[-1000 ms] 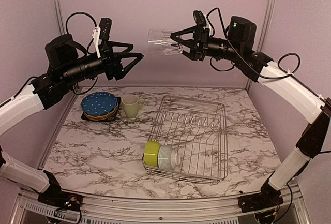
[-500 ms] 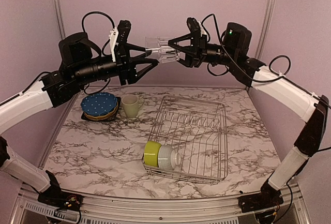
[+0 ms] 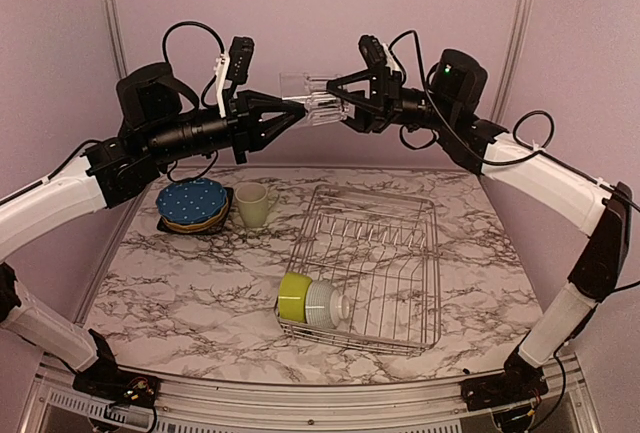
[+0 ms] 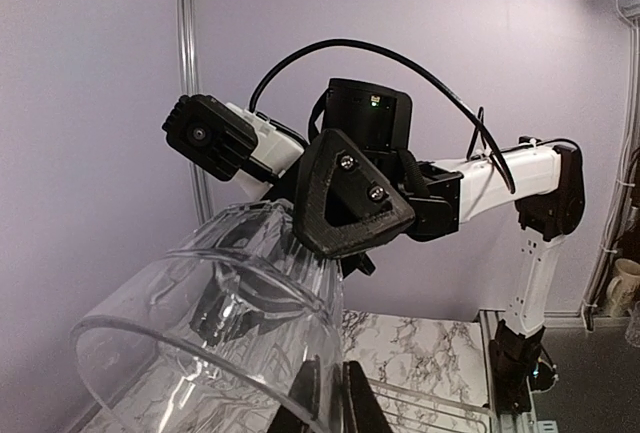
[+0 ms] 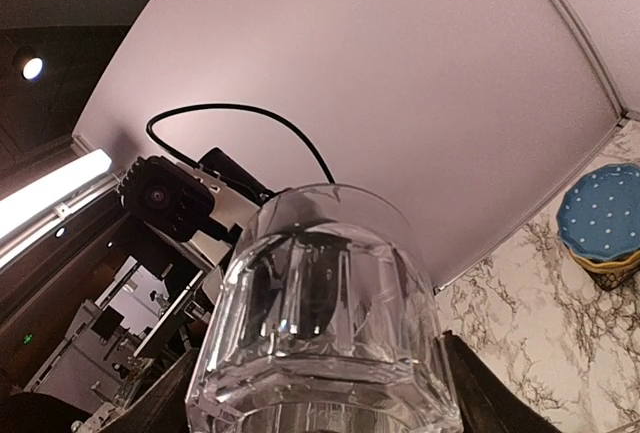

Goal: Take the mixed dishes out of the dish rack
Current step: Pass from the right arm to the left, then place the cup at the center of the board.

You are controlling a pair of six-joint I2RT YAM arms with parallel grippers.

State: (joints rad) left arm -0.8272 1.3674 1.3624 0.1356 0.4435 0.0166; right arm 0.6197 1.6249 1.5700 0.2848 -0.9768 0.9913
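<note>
The small clear glass hangs on its side high above the table, held between both arms. My right gripper is shut on its base, one finger on each side. Coming from the left, my left gripper is shut on the glass's rim, pinching the wall with one finger inside and one outside. The glass fills the lower left wrist view, and the glass fills the right wrist view. On the table below, the dish rack holds a lime-green bowl and a white ribbed bowl at its near end.
A pale green mug stands on the marble table left of the rack. Beside it sits a stack of plates with the blue dotted plate on top. Purple walls close in the back and both sides.
My left arm swung right to the glass and its jaws closed on the rim. The right arm brought the glass slightly left and lower, still gripping it.
</note>
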